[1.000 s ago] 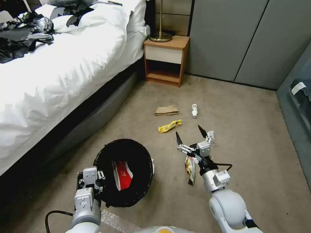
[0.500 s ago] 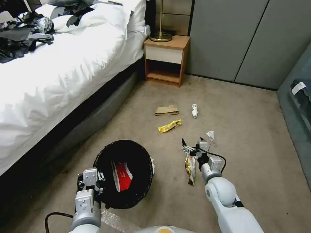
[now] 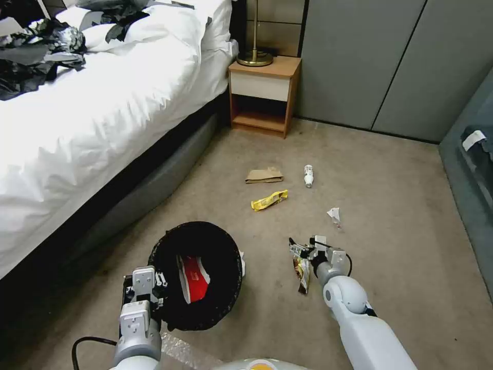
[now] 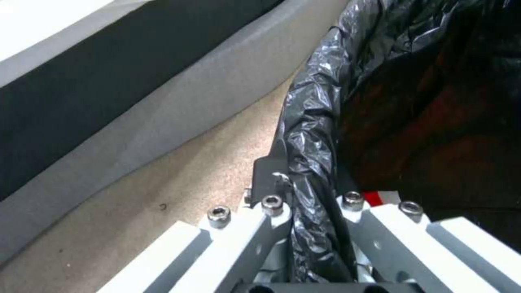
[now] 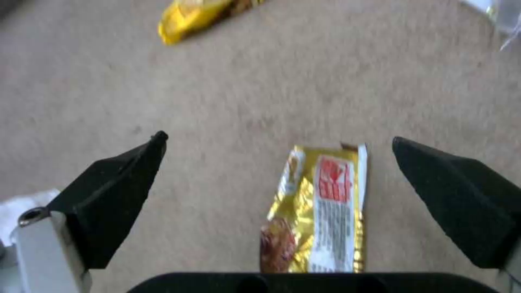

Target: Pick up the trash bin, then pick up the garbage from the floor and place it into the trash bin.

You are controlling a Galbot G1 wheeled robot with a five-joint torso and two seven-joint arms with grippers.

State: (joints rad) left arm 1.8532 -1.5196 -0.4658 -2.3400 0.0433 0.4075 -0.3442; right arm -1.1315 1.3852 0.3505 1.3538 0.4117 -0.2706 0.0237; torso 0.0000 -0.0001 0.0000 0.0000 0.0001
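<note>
R gripper [image 5: 276,140] spread over gold wrapper [image 5: 320,211]; wrapper's near end hidden.

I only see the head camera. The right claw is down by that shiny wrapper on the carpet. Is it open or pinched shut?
Observer: Open. In the right wrist view the right gripper has its black fingers spread wide, and the gold wrapper lies ungripped on the carpet between them.
Operator: What's printed on it?
Observer: A red patch above small text, too blurred to read.
Operator: How does the left claw hold the bin?
Observer: In the left wrist view the left gripper pinches the trash bin by its bag-covered rim.
</note>
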